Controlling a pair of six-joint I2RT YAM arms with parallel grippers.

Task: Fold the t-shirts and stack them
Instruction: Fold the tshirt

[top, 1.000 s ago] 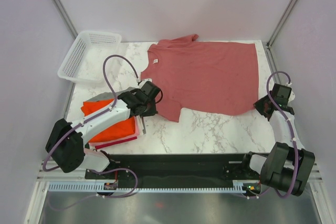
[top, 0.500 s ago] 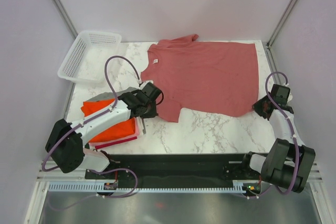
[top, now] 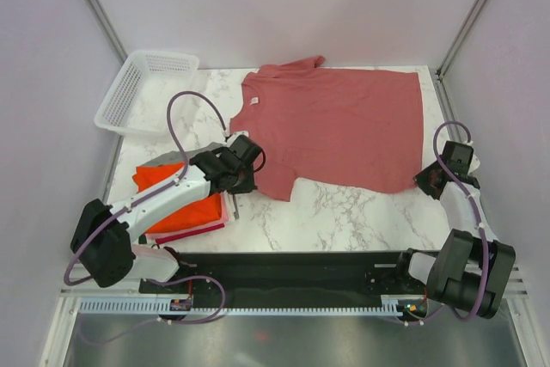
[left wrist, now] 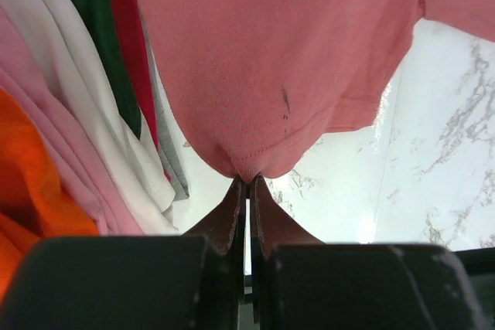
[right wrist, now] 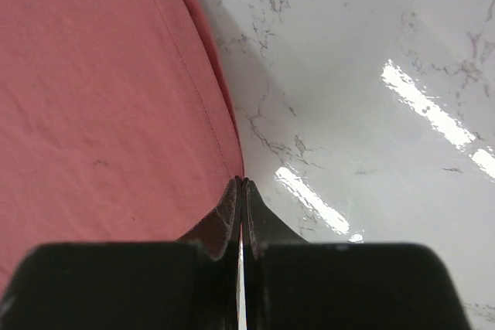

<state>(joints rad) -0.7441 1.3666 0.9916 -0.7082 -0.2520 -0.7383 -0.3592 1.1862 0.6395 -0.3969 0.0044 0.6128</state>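
Observation:
A dusty pinkish-red t-shirt [top: 339, 126] lies spread flat on the marble table. My left gripper [top: 247, 169] is shut on the hem of its near-left sleeve [left wrist: 255, 144], and the cloth bunches at the tips [left wrist: 247, 178]. My right gripper [top: 427, 180] is shut at the shirt's right hem edge [right wrist: 155, 98], with the tips [right wrist: 241, 182] pinching the edge near the near corner. A stack of folded t-shirts with bright orange-red [top: 176, 193] on top sits at the near left. Its orange [left wrist: 27, 183], pink [left wrist: 69, 141] and white [left wrist: 81, 75] layers show in the left wrist view.
A white mesh basket [top: 137, 90] stands tilted at the far left corner. Bare marble [top: 344, 217] lies between the shirt and the black base rail [top: 292, 272]. Grey walls close the back and both sides.
My right gripper has shifted slightly toward the near edge at the shirt's hem. The left gripper stays at the sleeve, and the shirt has hardly moved.

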